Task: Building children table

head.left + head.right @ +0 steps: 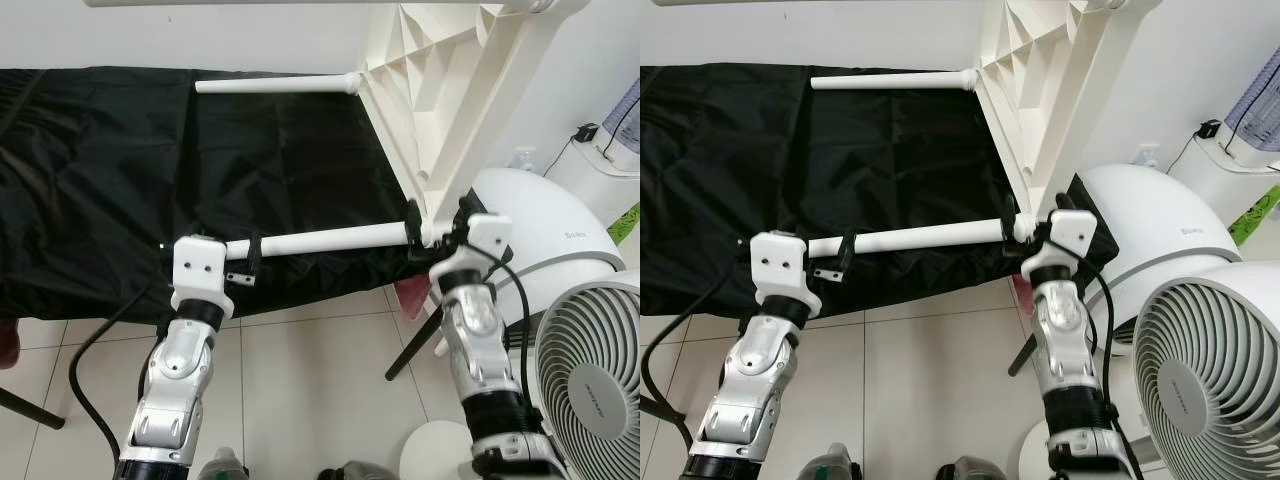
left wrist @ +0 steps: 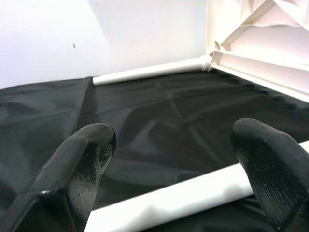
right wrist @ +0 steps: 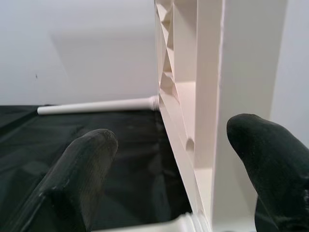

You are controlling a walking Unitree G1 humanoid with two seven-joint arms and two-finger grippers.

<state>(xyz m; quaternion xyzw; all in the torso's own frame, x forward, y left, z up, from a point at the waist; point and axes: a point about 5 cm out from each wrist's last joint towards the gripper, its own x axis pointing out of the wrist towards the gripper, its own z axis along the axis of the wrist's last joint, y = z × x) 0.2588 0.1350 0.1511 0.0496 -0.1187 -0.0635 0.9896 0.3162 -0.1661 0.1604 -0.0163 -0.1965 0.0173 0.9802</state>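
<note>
Both grippers work at the near white table leg [image 1: 320, 240]: left gripper [image 1: 245, 262] spread around its free end, right gripper [image 1: 440, 225] wide at, seemingly, its joint with the upended white tabletop [image 1: 440, 110]. Beyond, a second leg [image 1: 275, 85] crosses black cloth [image 1: 120, 180].

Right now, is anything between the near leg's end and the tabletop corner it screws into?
Nothing visible. The near leg already meets the tabletop at its corner, the left gripper around its free end and the right gripper straddling the tabletop's edge.

Smooth white plastic leg [image 1: 320, 240], glossy black cloth [image 1: 150, 170]
</note>
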